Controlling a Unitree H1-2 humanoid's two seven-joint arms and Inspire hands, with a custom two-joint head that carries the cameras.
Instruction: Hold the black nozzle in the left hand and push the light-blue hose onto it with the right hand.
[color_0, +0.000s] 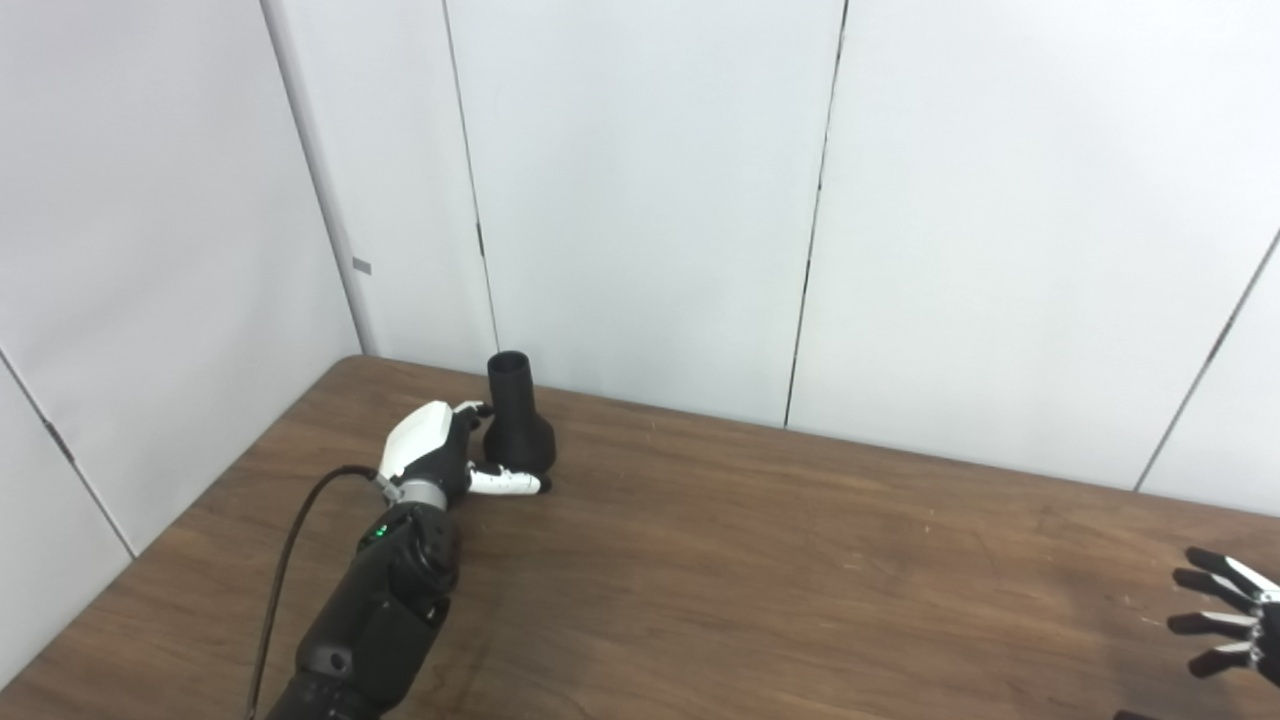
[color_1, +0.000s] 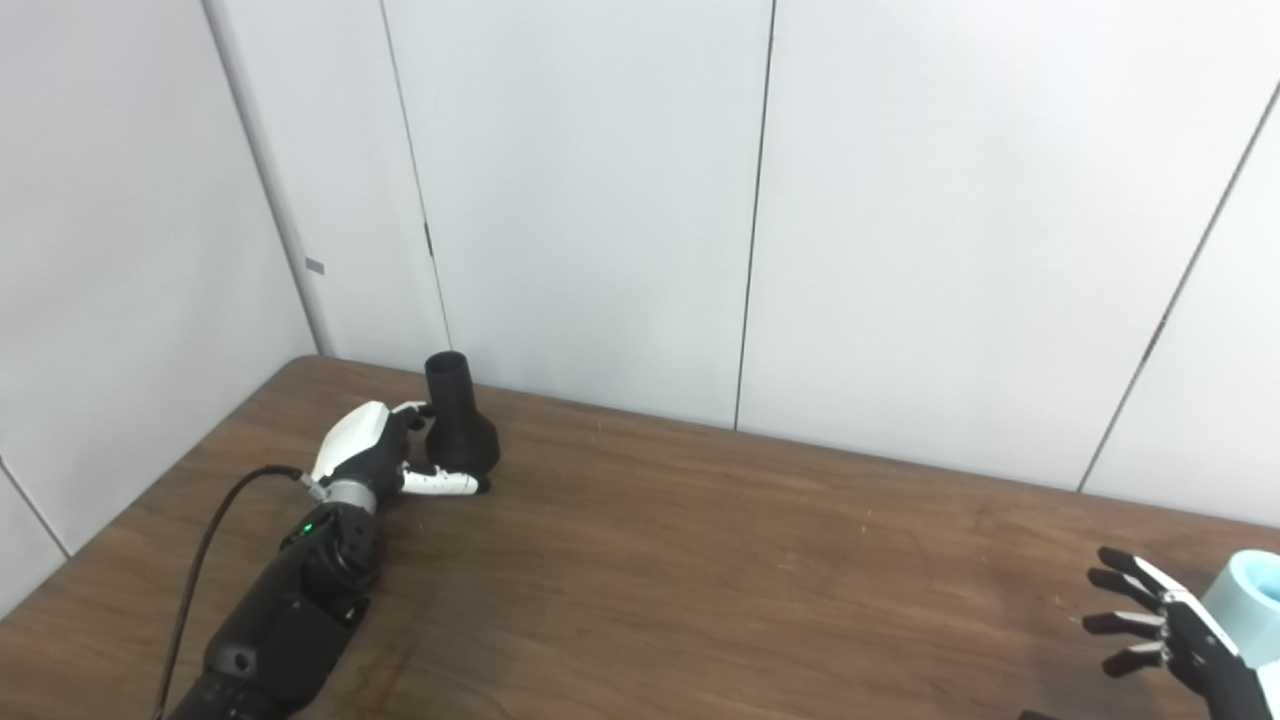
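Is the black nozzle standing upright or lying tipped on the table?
Upright: the black nozzle stands on its wide base, narrow open end up.

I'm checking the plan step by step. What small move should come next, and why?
Probably close the left hand around the black nozzle and secure it. The nozzle stands upright on the table with that hand's fingers at its flared base, seemingly not yet clamped. The right hand is open beside the light-blue hose, far off.

black forearm (color_0: 375, 610) with green light, dark cable (color_0: 285, 560), white-backed left robot hand (color_0: 430, 450)
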